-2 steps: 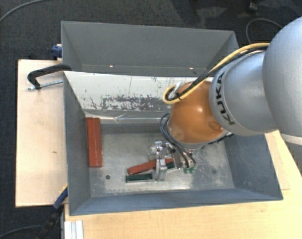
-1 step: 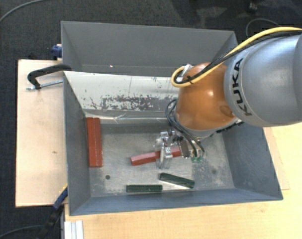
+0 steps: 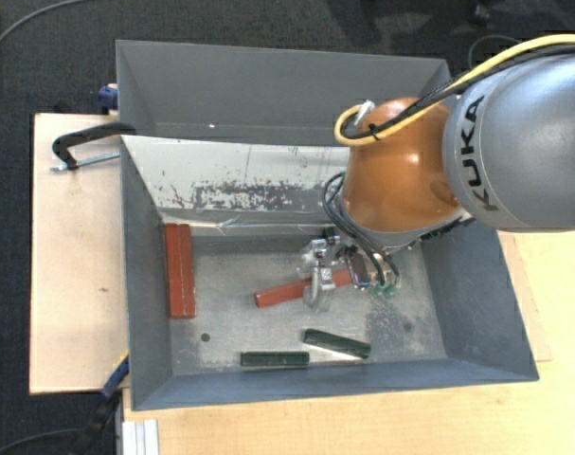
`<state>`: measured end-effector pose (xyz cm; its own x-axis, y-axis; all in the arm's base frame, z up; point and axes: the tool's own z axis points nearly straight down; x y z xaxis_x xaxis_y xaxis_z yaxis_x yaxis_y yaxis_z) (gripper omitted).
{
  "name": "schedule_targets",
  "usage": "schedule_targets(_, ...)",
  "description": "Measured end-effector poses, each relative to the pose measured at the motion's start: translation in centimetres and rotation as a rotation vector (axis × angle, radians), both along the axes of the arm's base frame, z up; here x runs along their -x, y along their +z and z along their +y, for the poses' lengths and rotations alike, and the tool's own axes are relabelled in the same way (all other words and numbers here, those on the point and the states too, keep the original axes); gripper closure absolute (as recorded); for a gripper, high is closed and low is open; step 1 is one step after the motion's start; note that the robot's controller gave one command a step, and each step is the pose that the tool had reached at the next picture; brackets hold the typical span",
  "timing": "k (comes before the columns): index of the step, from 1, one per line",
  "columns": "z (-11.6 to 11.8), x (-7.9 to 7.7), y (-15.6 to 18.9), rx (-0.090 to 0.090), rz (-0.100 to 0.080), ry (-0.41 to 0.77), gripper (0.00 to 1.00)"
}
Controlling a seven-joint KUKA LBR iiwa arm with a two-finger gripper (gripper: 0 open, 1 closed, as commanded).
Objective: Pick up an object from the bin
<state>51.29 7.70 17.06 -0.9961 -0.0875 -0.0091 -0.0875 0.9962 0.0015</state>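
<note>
Grey bin [image 3: 268, 93] floor is scattered with a few loose things, and the gripper [image 3: 317, 290] is lowered near its middle, under the arm's orange cover. A thin red stick [image 3: 278, 296] lies flat and slightly slanted directly at the gripper, its free end pointing toward the view's left and its other end passing beneath the gripper. Whether the gripper is wide, narrow or closed on the stick cannot be told. Just beside the gripper, on the view's right, a small green piece [image 3: 387, 290] is seen. Nearer the camera than the gripper, two dark green bars lie close together, nearly end to end, both near the front wall. Well away, toward the view's left, a red block [image 3: 180, 271] is laid along the left wall.
</note>
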Motion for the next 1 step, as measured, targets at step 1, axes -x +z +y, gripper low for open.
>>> schedule_targets(1,0.08,-0.17,2.18,0.000,0.001,-0.001,1.00)
